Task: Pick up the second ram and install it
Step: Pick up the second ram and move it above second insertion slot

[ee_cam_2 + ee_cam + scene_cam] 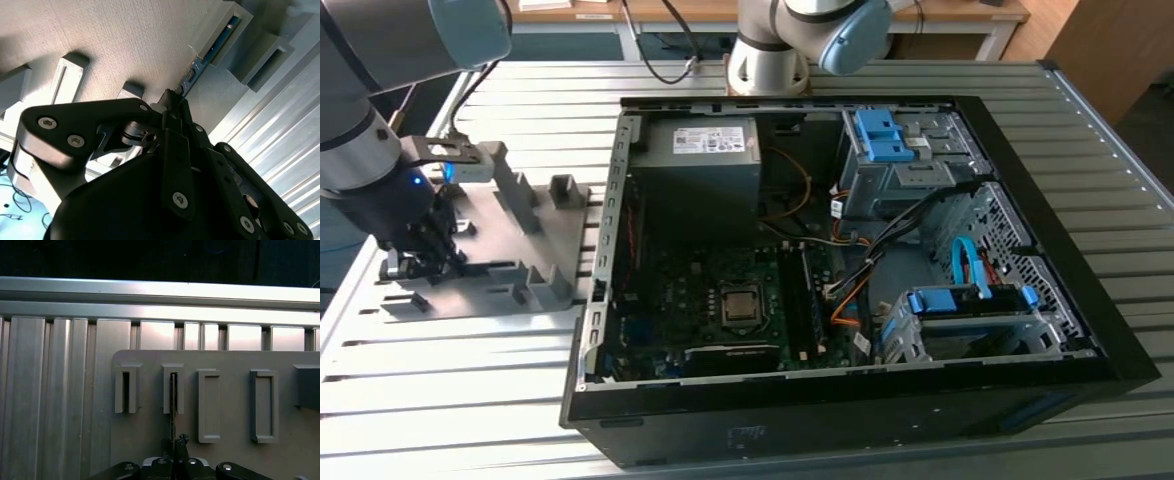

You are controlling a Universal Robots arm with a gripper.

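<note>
The second ram (pixel 206 52) is a thin dark stick seen edge-on, standing in a slotted grey block (pixel 226 31) of the grey fixture plate (pixel 494 235). In the first wrist view the second ram (pixel 172 407) runs as a thin line from its block (pixel 173 389) to my fingers. My gripper (pixel 420 265) is down on the fixture plate at the exterior view's left, beside the computer case. In both wrist views the gripper (pixel 172 97) (pixel 175 442) is shut on the stick's near end.
An open computer case (pixel 1067 300) lies at the centre and right, with the motherboard (pixel 720 300), its memory slots (pixel 798 295), a power supply (pixel 700 160) and blue drive bays (pixel 967 305). Other grey blocks (pixel 126 389) (pixel 262 405) flank the ram's block. The ribbed metal table (pixel 440 380) surrounds everything.
</note>
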